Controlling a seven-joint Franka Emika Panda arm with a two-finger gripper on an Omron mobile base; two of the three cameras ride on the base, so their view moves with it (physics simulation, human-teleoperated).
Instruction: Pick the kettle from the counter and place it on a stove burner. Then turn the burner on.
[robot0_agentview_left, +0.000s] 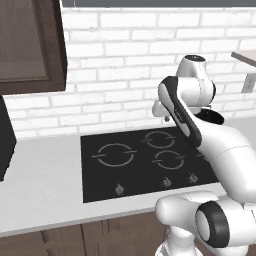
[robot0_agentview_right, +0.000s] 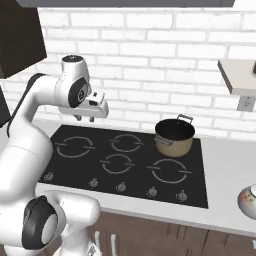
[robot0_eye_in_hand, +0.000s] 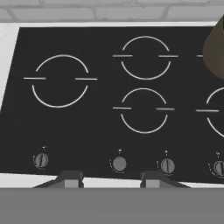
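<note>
You see the kettle cut by the right edge of the right base view; the pot sits half hidden behind the arm; knob markings are too small to read.

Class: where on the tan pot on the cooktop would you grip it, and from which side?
Its metal loop handle at the back rim, from above: it juts clear of the tan pot wall, thin enough for the end effector; the round body looks too wide.
</note>
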